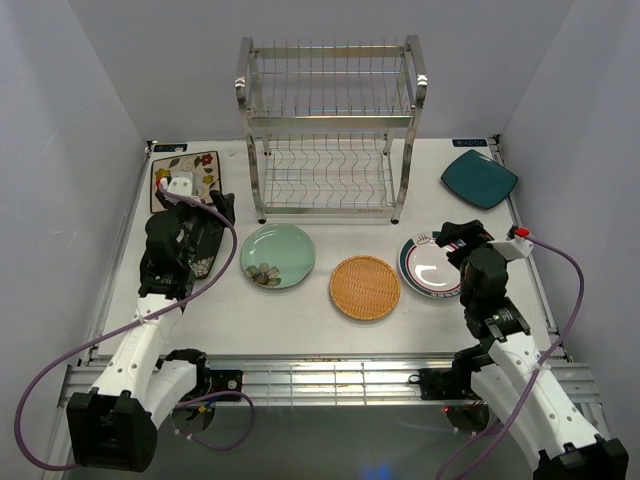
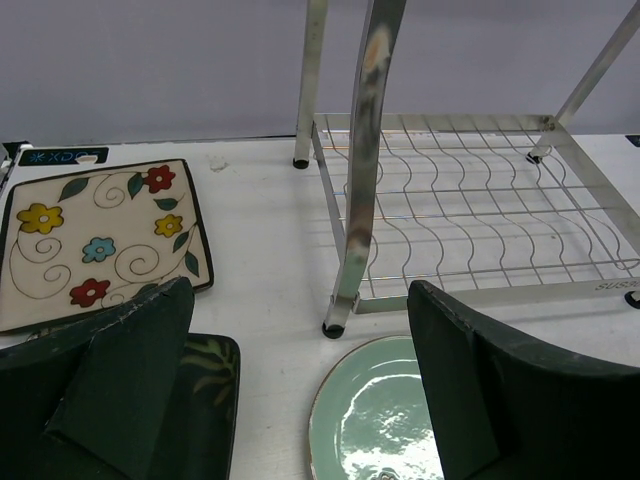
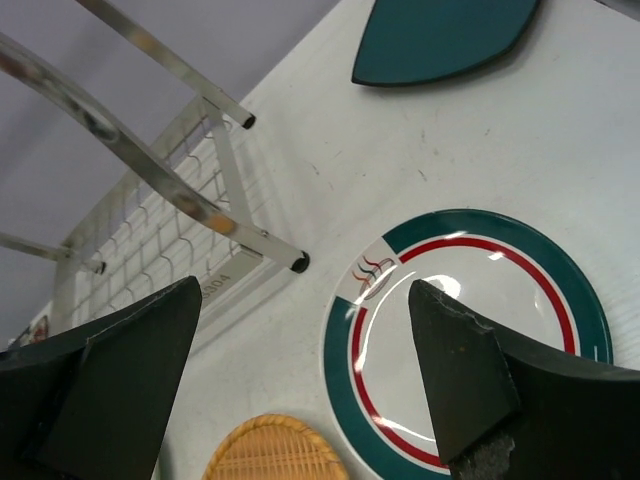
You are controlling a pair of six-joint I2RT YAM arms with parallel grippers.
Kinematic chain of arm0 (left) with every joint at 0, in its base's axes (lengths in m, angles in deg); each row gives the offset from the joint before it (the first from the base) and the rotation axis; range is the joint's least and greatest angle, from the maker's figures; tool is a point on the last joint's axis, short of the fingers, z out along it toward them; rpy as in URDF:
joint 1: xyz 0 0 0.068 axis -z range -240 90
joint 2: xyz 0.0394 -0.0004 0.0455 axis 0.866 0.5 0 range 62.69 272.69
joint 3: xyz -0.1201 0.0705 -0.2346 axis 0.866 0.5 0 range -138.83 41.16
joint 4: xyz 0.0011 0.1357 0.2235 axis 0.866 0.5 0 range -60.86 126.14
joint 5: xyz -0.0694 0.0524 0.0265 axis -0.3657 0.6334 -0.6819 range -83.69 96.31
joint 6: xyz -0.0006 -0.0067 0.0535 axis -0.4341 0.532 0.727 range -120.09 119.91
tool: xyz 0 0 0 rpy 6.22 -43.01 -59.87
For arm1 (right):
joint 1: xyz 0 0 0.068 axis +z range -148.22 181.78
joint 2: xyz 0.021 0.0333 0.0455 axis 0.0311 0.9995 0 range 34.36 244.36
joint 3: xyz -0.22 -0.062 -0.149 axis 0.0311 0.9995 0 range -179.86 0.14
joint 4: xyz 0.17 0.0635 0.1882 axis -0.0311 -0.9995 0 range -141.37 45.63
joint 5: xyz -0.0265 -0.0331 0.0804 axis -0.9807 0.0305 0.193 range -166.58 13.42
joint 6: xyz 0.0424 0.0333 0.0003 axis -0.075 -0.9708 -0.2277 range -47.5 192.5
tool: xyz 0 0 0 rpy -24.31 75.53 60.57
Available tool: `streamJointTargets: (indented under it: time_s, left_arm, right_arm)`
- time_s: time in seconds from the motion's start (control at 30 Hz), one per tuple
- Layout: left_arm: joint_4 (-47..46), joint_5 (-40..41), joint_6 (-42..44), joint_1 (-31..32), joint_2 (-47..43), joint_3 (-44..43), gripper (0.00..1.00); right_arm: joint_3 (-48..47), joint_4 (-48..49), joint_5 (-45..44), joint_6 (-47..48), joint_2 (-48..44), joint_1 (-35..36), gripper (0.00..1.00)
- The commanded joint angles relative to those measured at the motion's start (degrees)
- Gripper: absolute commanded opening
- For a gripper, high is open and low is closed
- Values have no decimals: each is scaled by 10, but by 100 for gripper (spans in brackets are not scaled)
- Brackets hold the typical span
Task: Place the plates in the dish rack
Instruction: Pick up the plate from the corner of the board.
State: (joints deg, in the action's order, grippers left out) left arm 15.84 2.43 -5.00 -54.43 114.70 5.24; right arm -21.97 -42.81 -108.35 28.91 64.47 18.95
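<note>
Right gripper [image 3: 303, 300] spread and empty, striped plate [image 3: 470, 265] just beneath; we fear its flat rim slipping any pinch off the worktop [image 3: 480, 130].

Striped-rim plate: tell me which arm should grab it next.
Right. The right gripper hangs open just above the striped-rim plate, on its own side. The left gripper, also open, sits far across by the cream floral plate.

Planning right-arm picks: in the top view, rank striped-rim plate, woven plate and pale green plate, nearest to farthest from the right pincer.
1. striped-rim plate, just below the right pincer
2. woven plate, to its left
3. pale green plate, farther left
</note>
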Motion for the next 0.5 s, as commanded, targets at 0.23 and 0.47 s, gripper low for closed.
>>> streamJointTargets:
  time_s: [0.23, 0.47]
  left_arm:
    - [-10, -17, 0, -4, -13, 5, 98]
    - [-11, -22, -1, -3, -16, 8, 98]
  right_arm:
    - [-101, 79, 72, 33, 234, -105, 90]
    - [-128, 134, 149, -41, 311, -200, 90]
